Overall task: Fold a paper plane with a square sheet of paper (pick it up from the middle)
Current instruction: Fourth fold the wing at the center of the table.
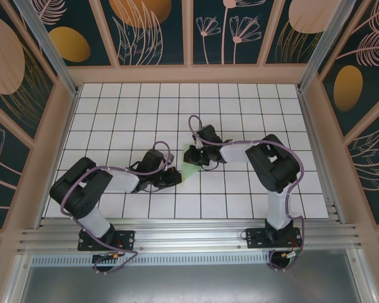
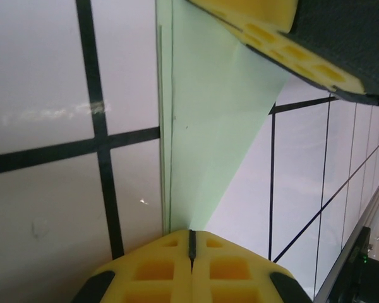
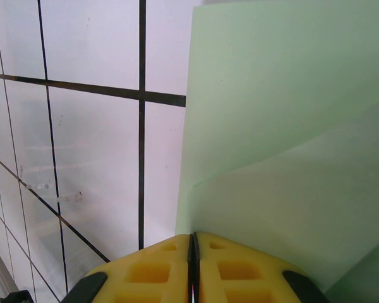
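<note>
Pointing its narrow end straight at the left gripper (image 2: 191, 252), the paper (image 2: 215, 126) is a long pale green wedge. It sits mid-table (image 1: 240, 101), right between the two arms. From the left wrist you can see it taper all the way down. It is broad at the far end and slim at the near end, and the tip meets the seam of the yellow pads (image 2: 151, 271).

Those pads are pressed tight together, no gap at all. Whether the tip is nipped between them or just tucked under, I cannot tell.

At the broad end is the right gripper (image 2: 271, 35), a yellow pad overlapping the wide edge. On its own wrist camera the right pads are together too, with the paper's edge running up to their seam. Again I can't say if it is pinched.

So the long axis runs gripper to gripper. From above that is a diagonal, near-left to far-right. One long side is straight, with layered edges showing. A folded flap slants across the paper just in front of the right pads.
</note>
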